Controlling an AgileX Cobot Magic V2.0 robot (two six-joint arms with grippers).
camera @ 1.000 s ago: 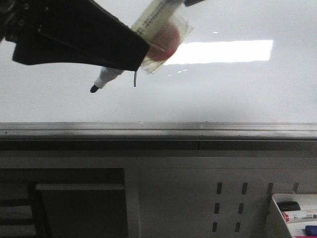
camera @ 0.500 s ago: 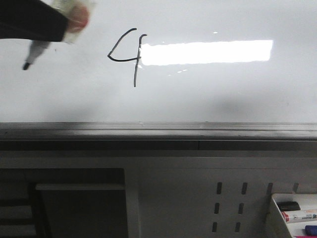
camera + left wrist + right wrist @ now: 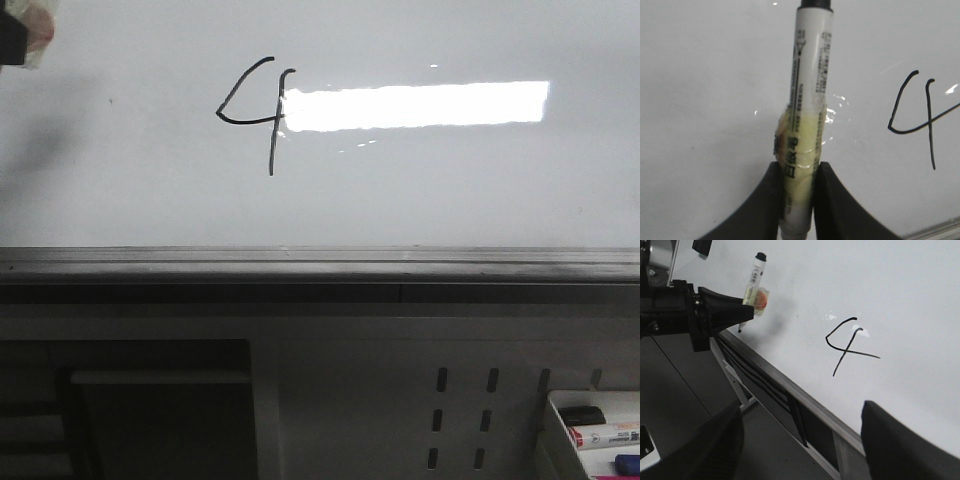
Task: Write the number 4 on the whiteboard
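The whiteboard fills the upper front view, with its grey bottom rail below. The number 4 is drawn in thin black line, left of centre; it also shows in the left wrist view and the right wrist view. My left gripper is shut on a white marker with yellowed tape, held off to the side of the 4. In the front view only its edge shows at the top left. My right gripper is open and empty, above the rail.
A bright rectangular light reflection lies right of the 4. Below the rail is a grey perforated panel. A white tray with markers sits at the bottom right. A dark recess is at the lower left.
My left gripper has moved left with the marker, away from the 4 and almost out of the front view. The whole 4 is now uncovered.
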